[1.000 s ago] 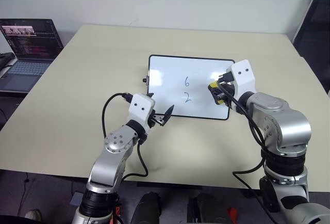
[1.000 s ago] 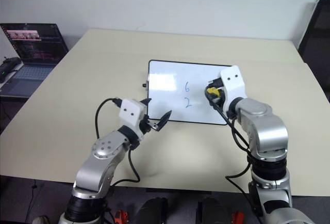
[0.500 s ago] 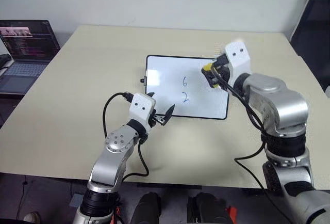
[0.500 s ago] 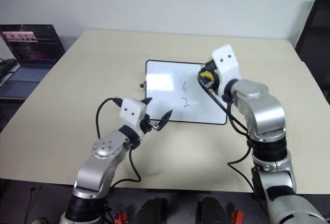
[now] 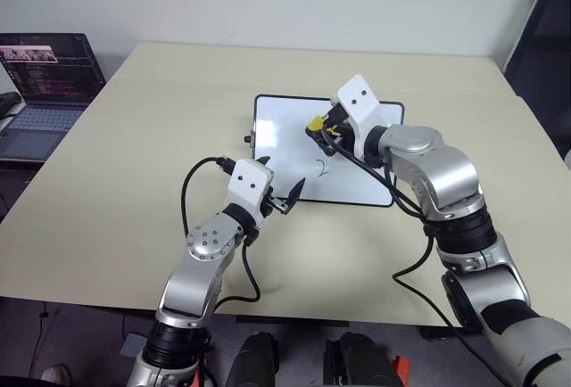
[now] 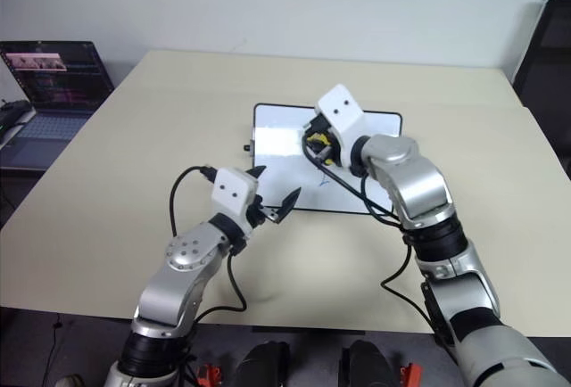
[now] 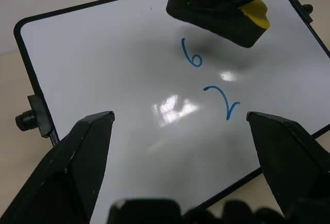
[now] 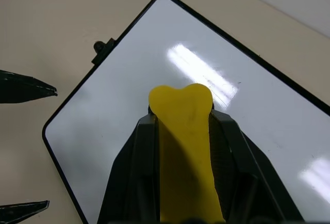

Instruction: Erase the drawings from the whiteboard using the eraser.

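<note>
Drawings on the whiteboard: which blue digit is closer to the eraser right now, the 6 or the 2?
The 6: it sits just under the yellow-and-black eraser held in the right pincer. The 2 lies farther off, toward the whiteboard's near edge.

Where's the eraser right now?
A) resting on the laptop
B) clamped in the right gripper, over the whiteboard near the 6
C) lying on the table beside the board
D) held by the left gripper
B: the yellow-and-black eraser sits clamped between the right gripper's fingers above the whiteboard, just by the blue 6; the left gripper is open and holds nothing.
</note>
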Controlling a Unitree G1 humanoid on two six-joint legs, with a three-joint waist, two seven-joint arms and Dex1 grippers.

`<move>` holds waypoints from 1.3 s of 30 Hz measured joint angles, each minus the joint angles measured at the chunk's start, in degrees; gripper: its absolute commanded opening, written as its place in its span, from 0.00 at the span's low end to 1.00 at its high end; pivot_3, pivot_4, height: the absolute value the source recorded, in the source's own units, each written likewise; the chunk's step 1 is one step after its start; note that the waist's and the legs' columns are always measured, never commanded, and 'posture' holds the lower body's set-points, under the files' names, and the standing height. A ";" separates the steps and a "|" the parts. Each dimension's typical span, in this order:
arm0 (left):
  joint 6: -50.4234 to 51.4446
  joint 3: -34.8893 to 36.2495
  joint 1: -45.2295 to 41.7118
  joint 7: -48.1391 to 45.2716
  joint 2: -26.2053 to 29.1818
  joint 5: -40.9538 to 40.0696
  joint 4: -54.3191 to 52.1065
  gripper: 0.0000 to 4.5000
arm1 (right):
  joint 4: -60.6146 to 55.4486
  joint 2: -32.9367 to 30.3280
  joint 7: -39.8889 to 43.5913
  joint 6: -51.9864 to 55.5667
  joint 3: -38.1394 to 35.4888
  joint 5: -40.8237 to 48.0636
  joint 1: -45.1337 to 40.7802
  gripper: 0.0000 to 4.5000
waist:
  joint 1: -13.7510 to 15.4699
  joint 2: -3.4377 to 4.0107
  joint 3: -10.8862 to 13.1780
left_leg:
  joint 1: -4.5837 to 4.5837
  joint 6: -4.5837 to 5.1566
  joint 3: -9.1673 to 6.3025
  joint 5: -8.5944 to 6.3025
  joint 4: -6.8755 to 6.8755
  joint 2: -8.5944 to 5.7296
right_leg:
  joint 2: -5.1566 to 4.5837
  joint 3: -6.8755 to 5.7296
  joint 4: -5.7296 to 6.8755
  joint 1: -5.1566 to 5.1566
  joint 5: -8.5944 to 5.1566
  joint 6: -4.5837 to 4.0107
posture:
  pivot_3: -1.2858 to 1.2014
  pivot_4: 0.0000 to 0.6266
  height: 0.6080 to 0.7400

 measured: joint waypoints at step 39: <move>1.55 0.10 0.26 1.30 -0.90 0.09 -0.88 1.00 | 18.10 -0.95 4.88 -13.57 5.65 -8.85 -5.41 0.22 | 0.01 0.00 0.00 | 0.01 0.00 0.01 0.00 0.01 0.00 | -0.01 0.00 0.02 0.00 0.00 0.00 | 0.52 0.24 1.00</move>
